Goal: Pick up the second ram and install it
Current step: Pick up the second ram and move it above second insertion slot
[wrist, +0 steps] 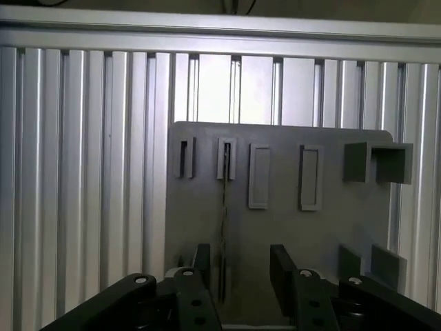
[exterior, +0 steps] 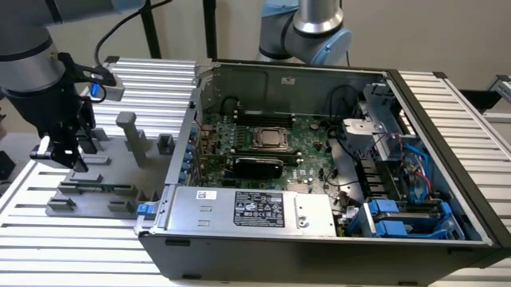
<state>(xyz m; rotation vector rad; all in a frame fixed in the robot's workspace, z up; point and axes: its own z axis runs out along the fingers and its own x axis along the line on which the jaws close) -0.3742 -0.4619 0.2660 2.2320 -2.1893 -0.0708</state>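
Note:
The second ram (exterior: 94, 187) is a thin green stick standing on edge in the slots of a grey fixture (exterior: 119, 206), at the exterior view's left. The wrist view catches it edge-on as a thin dark line (wrist: 224, 227) running across the fixture plate (wrist: 331, 207). My gripper (exterior: 64, 156) hangs above the fixture, a little off from the stick. Its black fingers (wrist: 281, 265) are open, and the stick's edge lies well below the gap (wrist: 241, 261), close to one finger and apart from both. Nothing is held.
An open computer case (exterior: 447, 149) fills the exterior view's right, with the green motherboard (exterior: 307, 173) and its processor socket (exterior: 270, 138) inside. Grey posts (exterior: 131, 134) rise from the fixture. A second arm (exterior: 318, 27) stands behind the case. Ribbed aluminium table (exterior: 72, 251) lies around.

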